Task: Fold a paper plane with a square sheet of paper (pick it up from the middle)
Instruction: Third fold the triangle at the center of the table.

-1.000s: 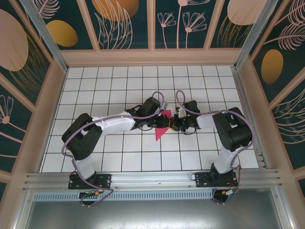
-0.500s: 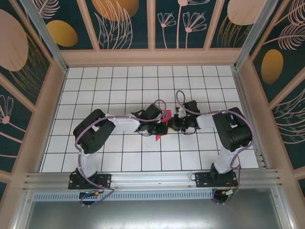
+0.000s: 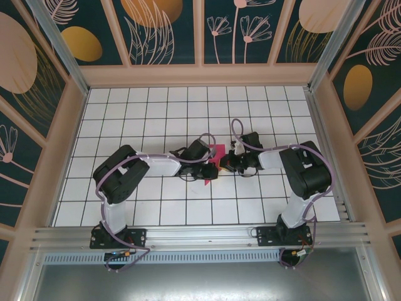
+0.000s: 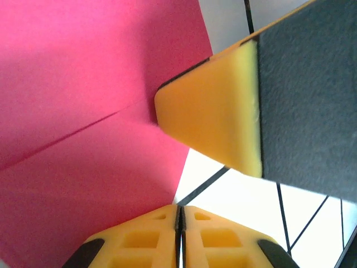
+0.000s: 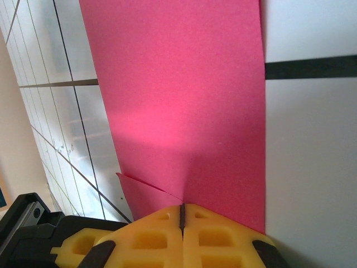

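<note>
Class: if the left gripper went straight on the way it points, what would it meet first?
The pink paper, which lies right at the tips of the left gripper. Just beyond, off to the side, stands a yellow fingertip of the right gripper; depth is unclear.

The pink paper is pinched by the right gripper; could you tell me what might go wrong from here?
1. Tearing: the right gripper is shut on the thin paper; pulling away could rip it.
2. Collision: in the top view the grippers sit almost touching, so a small move may knock them together and skew the crease.
</note>
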Controlling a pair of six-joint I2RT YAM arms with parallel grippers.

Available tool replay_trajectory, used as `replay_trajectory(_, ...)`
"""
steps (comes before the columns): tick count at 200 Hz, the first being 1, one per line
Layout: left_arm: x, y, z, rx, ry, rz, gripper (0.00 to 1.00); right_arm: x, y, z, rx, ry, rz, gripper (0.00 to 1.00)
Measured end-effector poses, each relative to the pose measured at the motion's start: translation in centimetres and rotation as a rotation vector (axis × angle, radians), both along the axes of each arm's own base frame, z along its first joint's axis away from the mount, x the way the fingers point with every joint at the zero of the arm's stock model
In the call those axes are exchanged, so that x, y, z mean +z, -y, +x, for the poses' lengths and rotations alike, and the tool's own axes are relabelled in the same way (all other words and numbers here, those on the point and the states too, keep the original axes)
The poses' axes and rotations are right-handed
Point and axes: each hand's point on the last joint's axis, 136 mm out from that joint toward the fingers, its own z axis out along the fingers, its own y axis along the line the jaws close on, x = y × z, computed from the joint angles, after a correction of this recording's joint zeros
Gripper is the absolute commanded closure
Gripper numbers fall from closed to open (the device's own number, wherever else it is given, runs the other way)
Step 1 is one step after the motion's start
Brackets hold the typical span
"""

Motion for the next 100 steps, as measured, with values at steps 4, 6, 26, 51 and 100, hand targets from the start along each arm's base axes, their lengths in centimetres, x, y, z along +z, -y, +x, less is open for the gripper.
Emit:
replay_trajectory(4, 0.0, -0.1, -0.1, -0.001, 0.0, -0.002, 0.86, 0.0, 0.0, 0.0, 0.0, 0.0, 0.0, 1.0)
replay_trajectory(6, 0.0, -0.1, -0.2, -0.001, 0.0, -0.004, 0.86, 0.0, 0.0, 0.0, 0.001, 0.0, 0.0, 1.0)
replay_trajectory(26, 0.0, -0.8, -0.8, -0.001, -0.002, -0.003, 0.86, 0.0, -0.1, 0.0, 0.002, 0.001, -0.001, 1.0)
replay_trajectory(51, 0.0, -1.5, -1.5, -0.002, -0.007, 0.0, 0.86, 0.0, -0.1, -0.1, 0.002, 0.001, -0.001, 1.0)
replay_trajectory(100, 0.0, -2.8, -2.7, 0.004, -0.016, 0.002, 0.85, 0.0, -0.1, 0.0, 0.003, 0.0, -0.002, 1.0)
